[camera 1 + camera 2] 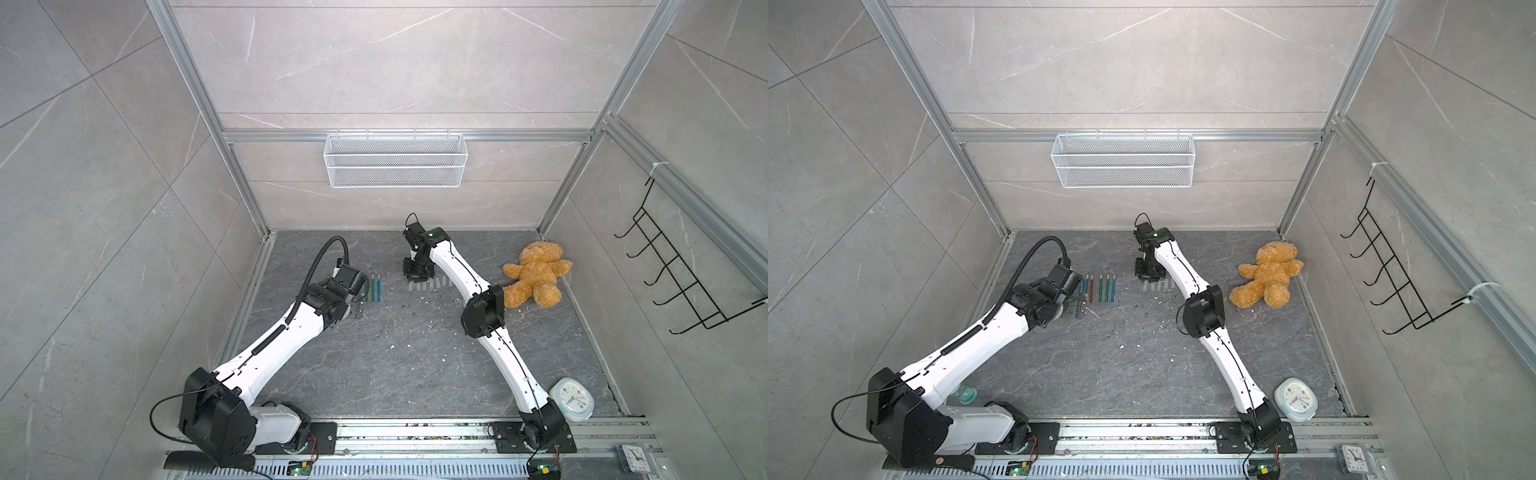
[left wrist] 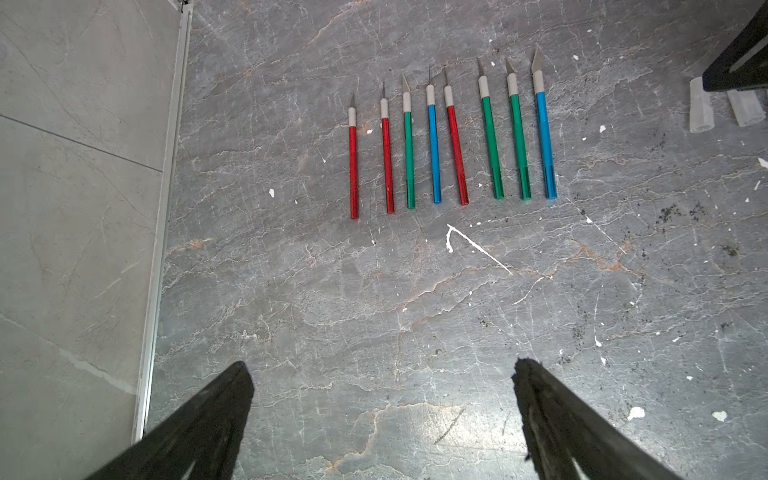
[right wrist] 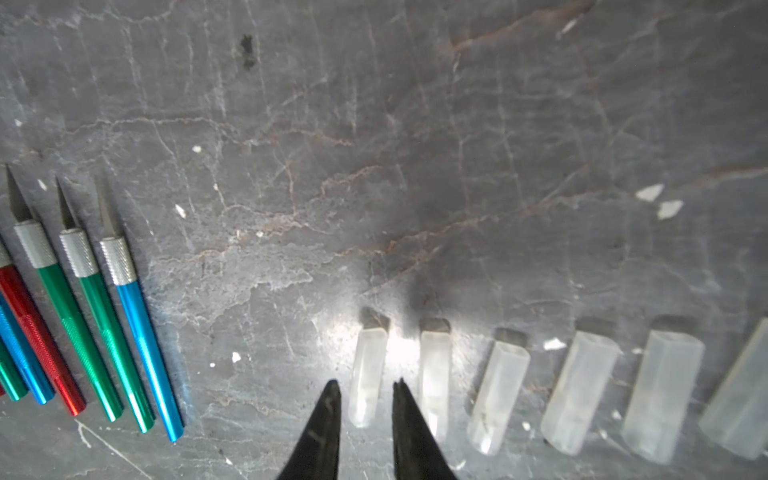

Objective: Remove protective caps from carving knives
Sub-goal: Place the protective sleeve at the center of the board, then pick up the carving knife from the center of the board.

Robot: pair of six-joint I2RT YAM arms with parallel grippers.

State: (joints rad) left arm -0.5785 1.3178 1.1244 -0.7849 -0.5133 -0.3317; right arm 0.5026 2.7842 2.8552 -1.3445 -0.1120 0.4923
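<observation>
Several carving knives [image 2: 453, 145] with red, green and blue handles lie side by side in a row, blades bare; the row also shows in a top view [image 1: 1100, 286] and in the right wrist view [image 3: 104, 324]. To their right several translucent protective caps [image 3: 577, 390] lie in a row on the table [image 1: 424, 286]. My right gripper [image 3: 365, 382] hangs low over the leftmost cap [image 3: 370, 357], its jaws slightly open on either side of it with small gaps. My left gripper [image 2: 380, 365] is wide open and empty, in front of the knives.
A teddy bear [image 1: 534, 274] lies right of the caps, and a round clock [image 1: 571, 399] sits at the front right. A white wire basket [image 1: 395, 160] hangs on the back wall and a black hook rack [image 1: 681, 270] on the right wall. White specks dot the dark slab.
</observation>
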